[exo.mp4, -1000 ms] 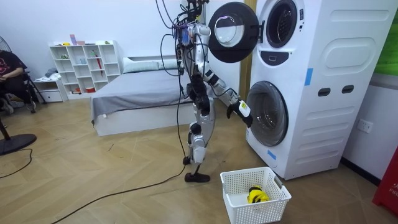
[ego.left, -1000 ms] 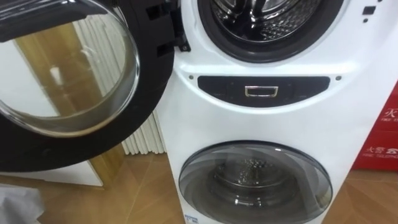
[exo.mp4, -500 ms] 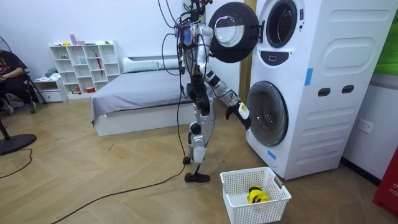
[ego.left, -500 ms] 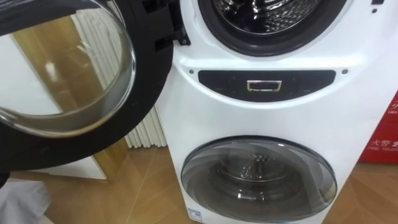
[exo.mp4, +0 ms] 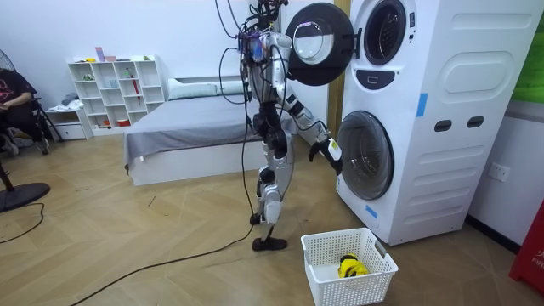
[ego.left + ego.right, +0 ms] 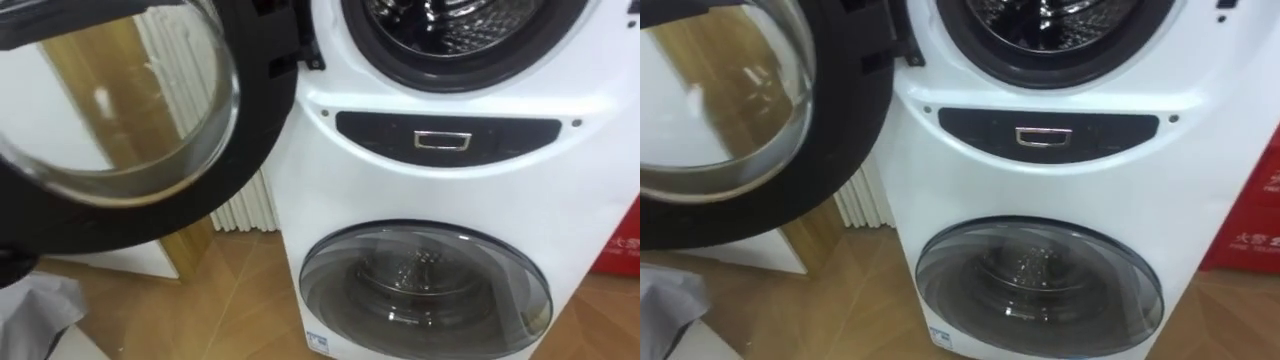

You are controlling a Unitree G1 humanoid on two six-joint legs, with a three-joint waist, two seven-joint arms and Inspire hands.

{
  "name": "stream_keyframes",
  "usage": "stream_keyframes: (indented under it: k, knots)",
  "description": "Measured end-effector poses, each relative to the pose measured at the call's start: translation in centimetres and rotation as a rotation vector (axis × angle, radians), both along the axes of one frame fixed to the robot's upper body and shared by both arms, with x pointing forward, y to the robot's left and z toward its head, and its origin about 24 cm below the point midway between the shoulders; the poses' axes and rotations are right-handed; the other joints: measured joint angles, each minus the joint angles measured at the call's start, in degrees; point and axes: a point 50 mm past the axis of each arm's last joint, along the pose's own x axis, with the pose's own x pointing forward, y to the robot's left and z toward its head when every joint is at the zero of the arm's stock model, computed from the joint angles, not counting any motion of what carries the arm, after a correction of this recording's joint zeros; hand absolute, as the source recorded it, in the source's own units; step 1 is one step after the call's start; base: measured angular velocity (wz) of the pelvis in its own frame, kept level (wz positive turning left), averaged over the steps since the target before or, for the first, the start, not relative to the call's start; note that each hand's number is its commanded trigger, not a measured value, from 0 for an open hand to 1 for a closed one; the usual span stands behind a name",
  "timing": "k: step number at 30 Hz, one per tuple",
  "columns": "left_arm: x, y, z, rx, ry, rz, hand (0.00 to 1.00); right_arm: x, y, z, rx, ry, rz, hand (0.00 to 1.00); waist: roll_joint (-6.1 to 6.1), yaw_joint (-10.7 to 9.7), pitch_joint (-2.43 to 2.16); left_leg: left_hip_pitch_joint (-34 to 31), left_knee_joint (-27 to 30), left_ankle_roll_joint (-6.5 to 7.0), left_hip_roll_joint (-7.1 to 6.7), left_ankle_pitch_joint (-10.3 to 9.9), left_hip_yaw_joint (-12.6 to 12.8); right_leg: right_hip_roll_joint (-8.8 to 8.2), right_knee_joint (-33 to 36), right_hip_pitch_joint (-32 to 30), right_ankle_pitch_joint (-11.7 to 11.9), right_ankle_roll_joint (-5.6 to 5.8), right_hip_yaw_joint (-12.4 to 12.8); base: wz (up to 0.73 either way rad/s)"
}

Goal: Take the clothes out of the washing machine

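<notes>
I stand facing a white stacked washing machine (image 5: 425, 110). The upper drum opening (image 6: 450, 25) shows a shiny metal wall. Its round glass door (image 6: 110, 110) hangs open, swung out to my left. Below a dark control panel (image 6: 447, 138), the lower round door (image 6: 425, 285) is closed, with a metal drum behind the glass. In the room view my right hand (image 5: 328, 151) reaches forward at waist height, close to the lower door's left rim. A white laundry basket (image 5: 348, 265) on the floor beside the machine holds a yellow item (image 5: 348, 268).
A white radiator (image 6: 245, 205) and a wooden panel stand left of the machine. A red box (image 6: 1250, 210) is at its right. A pale grey shape (image 6: 35, 310) lies at the lower left. Behind me are a bed (image 5: 187, 127), a shelf and a black cable across the wooden floor.
The eye view has shifted slightly, so the machine sits a little further right. In the room view my stance and my forward arm are almost unchanged.
</notes>
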Motion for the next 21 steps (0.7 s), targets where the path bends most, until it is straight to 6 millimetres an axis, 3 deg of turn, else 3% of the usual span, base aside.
stream_keyframes:
  k: [3,8,16,21]
  knots:
    - [0.3,-0.6,0.2,0.054,0.017,-0.032,0.00,0.0,0.2,-0.2,0.011,0.013,0.013,0.00,0.04,-1.2,0.02,-1.3,1.0,0.14,-0.72,0.1,-1.2,-0.04,0.0,-0.3,0.0,0.00,0.2,0.24]
    - [0.5,-0.9,0.4,0.071,0.029,-0.050,0.00,0.2,0.7,-0.6,0.036,0.035,0.033,0.00,0.11,-1.7,0.05,-2.5,1.7,0.21,-0.80,0.2,-1.5,-0.09,0.0,-0.6,0.0,0.04,0.3,0.05]
    - [1.0,-1.9,0.7,0.094,0.042,-0.101,0.00,0.5,0.9,-0.8,0.053,0.040,0.028,0.00,0.07,-1.9,0.01,-3.7,2.8,0.53,-0.87,0.4,-1.9,-0.36,0.1,-1.4,0.2,0.34,0.3,0.04]
    - [1.4,-3.3,0.9,0.098,0.052,-0.148,0.00,0.5,1.1,-0.9,0.051,0.051,0.049,0.00,-0.26,-1.9,0.00,-3.7,2.7,1.18,-1.76,0.9,-2.8,-0.96,0.1,-0.8,0.5,0.65,0.2,0.15]
